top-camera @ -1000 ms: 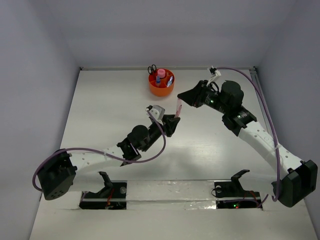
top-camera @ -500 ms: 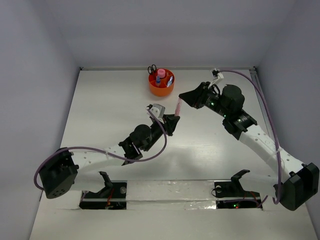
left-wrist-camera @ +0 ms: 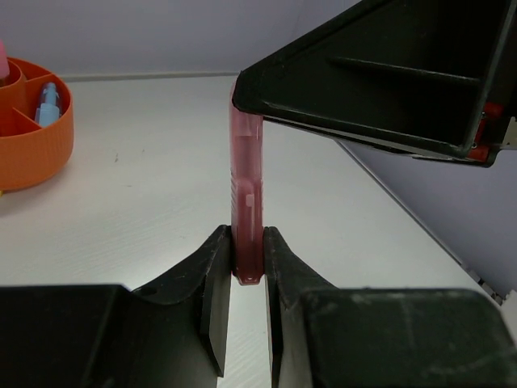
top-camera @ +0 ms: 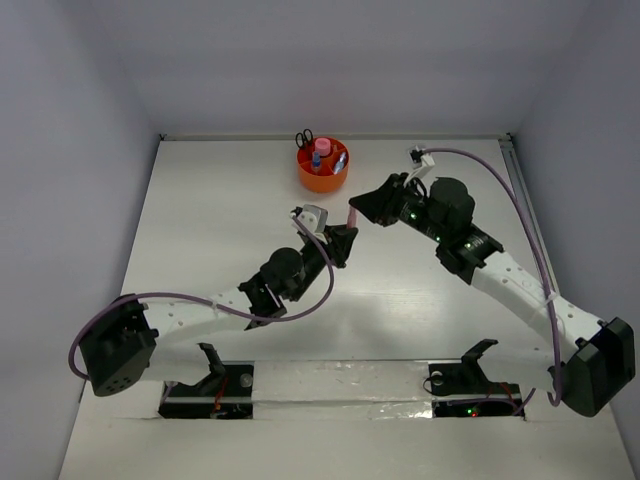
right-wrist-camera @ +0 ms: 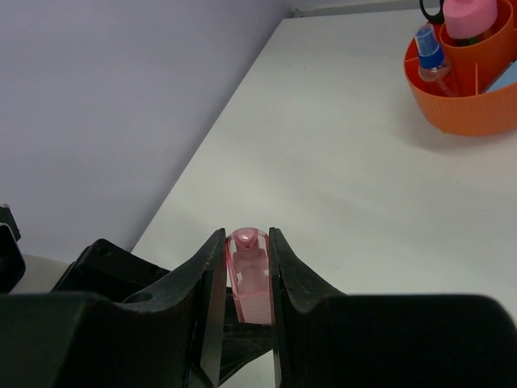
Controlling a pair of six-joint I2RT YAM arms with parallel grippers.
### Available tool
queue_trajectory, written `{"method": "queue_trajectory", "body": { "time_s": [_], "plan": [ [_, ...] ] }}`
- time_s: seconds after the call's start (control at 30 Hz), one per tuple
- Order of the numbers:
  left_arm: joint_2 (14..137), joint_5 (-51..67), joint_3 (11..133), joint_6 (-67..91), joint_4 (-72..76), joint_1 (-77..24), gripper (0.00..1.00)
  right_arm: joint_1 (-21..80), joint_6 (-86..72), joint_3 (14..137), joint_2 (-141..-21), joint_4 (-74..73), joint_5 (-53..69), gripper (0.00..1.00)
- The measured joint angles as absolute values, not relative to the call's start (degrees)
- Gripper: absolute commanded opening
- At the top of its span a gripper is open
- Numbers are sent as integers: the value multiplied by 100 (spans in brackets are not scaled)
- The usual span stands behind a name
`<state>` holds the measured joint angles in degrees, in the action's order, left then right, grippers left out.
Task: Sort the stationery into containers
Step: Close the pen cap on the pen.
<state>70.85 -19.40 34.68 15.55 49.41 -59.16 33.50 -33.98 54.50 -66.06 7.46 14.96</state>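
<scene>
A translucent pink piece (top-camera: 352, 216) hangs in the air between both grippers, over the middle of the table. My left gripper (left-wrist-camera: 247, 260) is shut on its lower end (left-wrist-camera: 246, 202). My right gripper (right-wrist-camera: 248, 252) is shut on its other end (right-wrist-camera: 249, 271). The orange tub (top-camera: 323, 166) stands at the far centre of the table, apart from both grippers. It holds the pink-capped glue bottle (right-wrist-camera: 468, 18), a small clear bottle with a blue cap (right-wrist-camera: 430, 50), a light-blue piece (right-wrist-camera: 499, 78) and black-handled scissors (top-camera: 304, 137). The tub also shows at the left edge of the left wrist view (left-wrist-camera: 32, 125).
The white table (top-camera: 220, 230) is walled by grey panels at the back and sides. Two black docking fixtures (top-camera: 212, 372) sit along the near edge, the second (top-camera: 465, 368) on the right.
Both grippers, joined by the pink piece, have shifted only slightly. The right arm has swung left. The left gripper has closed further; the right grip looks unchanged.
</scene>
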Motion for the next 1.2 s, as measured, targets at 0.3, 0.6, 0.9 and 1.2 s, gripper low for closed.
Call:
{"method": "queue_trajectory", "body": {
  "time_s": [0.3,0.6,0.9,1.2],
  "plan": [
    [7078,-2069,3476,1487,4508,-5920,0,3601,-3323,5059,-6604,1037,1085,0],
    [7043,-1142,3682,1468,3592,-5428,0,3815,-3461,4191,-6543,2073,569,0],
    [7043,-698,4077,1406,2563,-5221,0,4005,-3852,3579,-6681,3085,23,0],
    [6554,-829,3815,1798,3352,-4923,60,4001,-3621,4746,-7301,2040,-255,0]
  ]
}}
